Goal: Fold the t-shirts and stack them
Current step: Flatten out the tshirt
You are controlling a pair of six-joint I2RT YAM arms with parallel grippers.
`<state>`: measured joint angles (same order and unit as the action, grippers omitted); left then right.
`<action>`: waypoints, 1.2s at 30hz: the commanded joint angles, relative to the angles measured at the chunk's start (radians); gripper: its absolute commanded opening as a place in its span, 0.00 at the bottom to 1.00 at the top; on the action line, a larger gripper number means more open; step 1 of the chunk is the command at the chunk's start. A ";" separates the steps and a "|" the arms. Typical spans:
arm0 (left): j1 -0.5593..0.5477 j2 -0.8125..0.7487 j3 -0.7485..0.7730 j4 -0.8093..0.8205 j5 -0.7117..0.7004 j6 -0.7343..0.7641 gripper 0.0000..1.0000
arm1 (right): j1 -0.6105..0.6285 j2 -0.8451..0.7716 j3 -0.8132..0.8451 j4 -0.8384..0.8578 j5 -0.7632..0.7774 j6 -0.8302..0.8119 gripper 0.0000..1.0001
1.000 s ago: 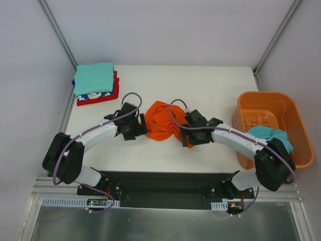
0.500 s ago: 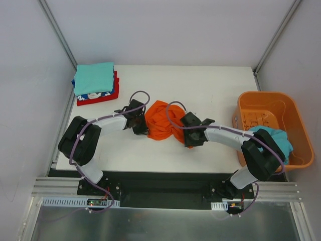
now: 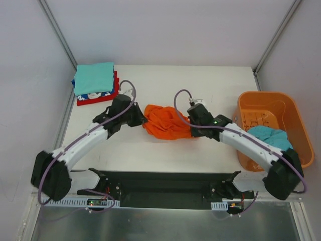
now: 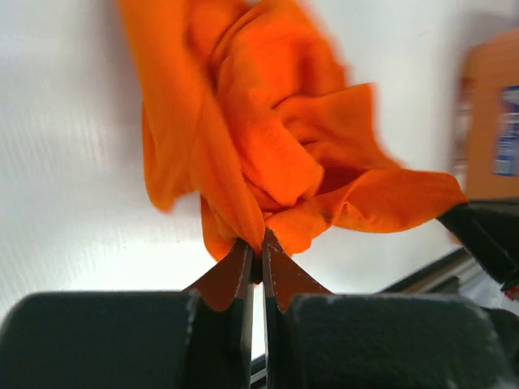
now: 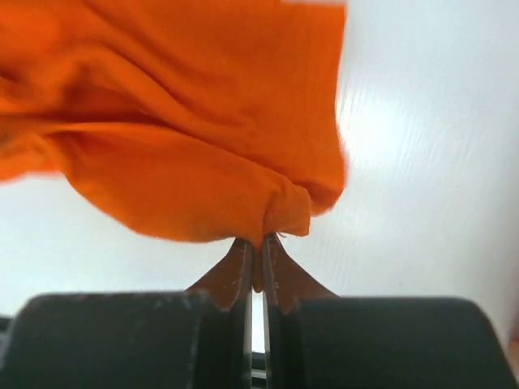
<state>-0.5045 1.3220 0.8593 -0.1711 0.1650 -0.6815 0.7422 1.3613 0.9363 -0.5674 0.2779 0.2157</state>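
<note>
Both arms have risen since a second ago. The left pincer [image 4: 255, 243] and the right pincer [image 5: 258, 243], which then stood wide on either side of the bright orange crumpled cloth t-shirt [image 3: 165, 125], are now each clamped shut on a small pinch of its fabric. The shirt is still a bunched lump between them. It sits at the middle of the white tabletop [image 3: 200, 85], nearer the near edge than the far one.

Each grip looks thin: only a fold of cloth sits between the tips, and the rest hangs in twisted gathers. If the arms pull apart, I expect one pinch could slip free and drop its end. If the pinches are on inner folds rather than a hem or shoulder, the shirt may not open flat and would stay knotted.

The folded stack topped by a teal shirt [image 3: 94, 83] in the far left corner is unchanged. So is the rigid orange plastic basket [image 3: 271, 95] at the right edge with a teal shirt [image 3: 268, 136] inside.
</note>
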 commanded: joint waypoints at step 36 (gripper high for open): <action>-0.012 -0.318 0.632 -0.215 0.302 0.221 0.00 | 0.005 -0.498 0.562 -0.201 -0.076 -0.263 0.01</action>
<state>-0.5117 0.8021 1.4544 -0.3061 0.5392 -0.5060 0.7452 0.7609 1.4811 -0.6865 -0.1211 -0.0158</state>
